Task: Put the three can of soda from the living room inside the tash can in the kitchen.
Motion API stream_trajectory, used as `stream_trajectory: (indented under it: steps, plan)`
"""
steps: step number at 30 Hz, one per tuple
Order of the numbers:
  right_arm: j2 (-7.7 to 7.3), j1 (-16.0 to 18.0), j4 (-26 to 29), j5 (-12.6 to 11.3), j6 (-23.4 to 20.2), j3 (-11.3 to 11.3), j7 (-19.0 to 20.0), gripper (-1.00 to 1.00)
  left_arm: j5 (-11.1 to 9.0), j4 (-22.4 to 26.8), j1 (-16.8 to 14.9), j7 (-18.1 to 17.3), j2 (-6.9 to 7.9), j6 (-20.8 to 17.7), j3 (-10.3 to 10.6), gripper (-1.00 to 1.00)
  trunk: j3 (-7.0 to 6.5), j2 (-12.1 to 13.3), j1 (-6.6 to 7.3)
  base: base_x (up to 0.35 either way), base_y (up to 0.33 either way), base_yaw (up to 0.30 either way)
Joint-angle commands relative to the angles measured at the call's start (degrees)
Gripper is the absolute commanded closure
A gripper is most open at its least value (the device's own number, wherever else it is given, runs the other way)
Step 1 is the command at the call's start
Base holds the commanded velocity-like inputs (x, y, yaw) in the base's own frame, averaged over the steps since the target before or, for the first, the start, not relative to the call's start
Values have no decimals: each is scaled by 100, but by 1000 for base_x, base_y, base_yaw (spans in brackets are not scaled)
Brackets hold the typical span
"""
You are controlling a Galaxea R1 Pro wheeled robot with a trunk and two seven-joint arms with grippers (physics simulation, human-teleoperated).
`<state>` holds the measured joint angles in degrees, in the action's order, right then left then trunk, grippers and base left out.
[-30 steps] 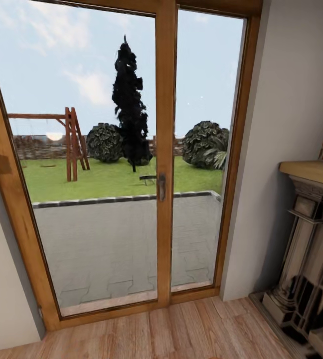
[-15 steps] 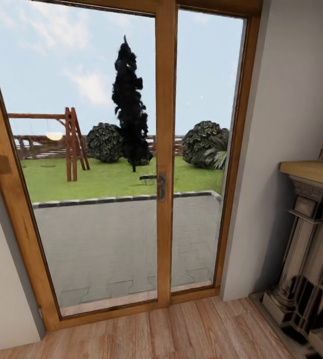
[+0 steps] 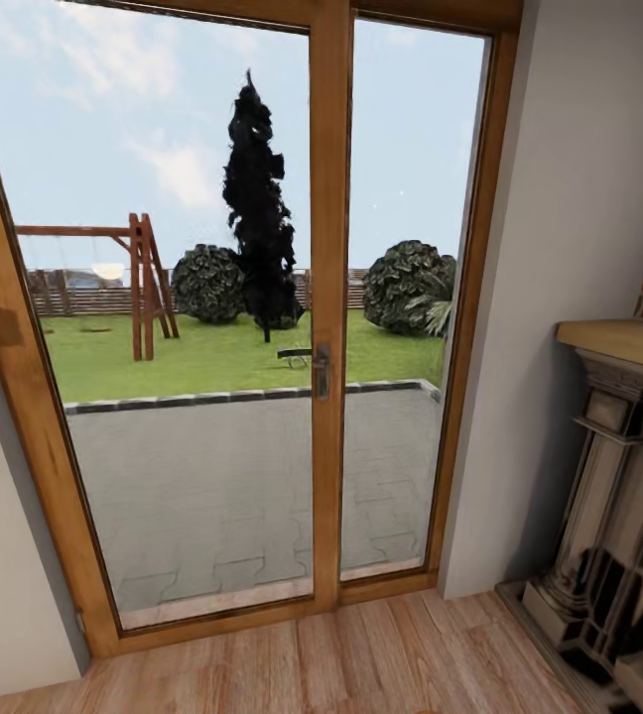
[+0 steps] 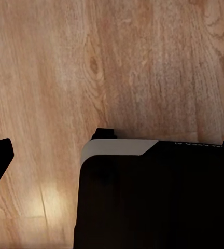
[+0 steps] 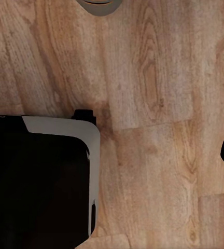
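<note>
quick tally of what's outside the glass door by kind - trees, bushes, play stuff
Tall dark trees: 1, the cypress
Round bushes: 2, the left bush and the right bush
Wooden swing sets: 1, the swing frame
Total: 4

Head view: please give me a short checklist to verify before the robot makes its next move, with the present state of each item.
1. Soda cans located: not ok; the view faces a glass door.
2. Bin located: not ok.
3. Way forward free: not ok; door ahead, fireplace at the right.
4. Wood floor near the door free of obstacles: ok.
5. Grippers empty: ok; the wrist views show floor and the robot's dark base.
</note>
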<state>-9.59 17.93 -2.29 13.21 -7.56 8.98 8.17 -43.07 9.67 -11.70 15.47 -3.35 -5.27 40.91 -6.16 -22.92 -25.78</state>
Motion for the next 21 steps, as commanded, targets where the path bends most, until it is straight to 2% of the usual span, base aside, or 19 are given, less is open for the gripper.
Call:
stream_trajectory:
  steps: [1,21]
  plan:
    - [0,0,0,-1,0,0,0,-100,0,0,0,0,0,0,-1,-100,0,0,0,0,0,0]
    - [1,0,0,-3,0,0,0,-100,0,0,1,0,1,0,0,-100,0,0,0,0,0,0]
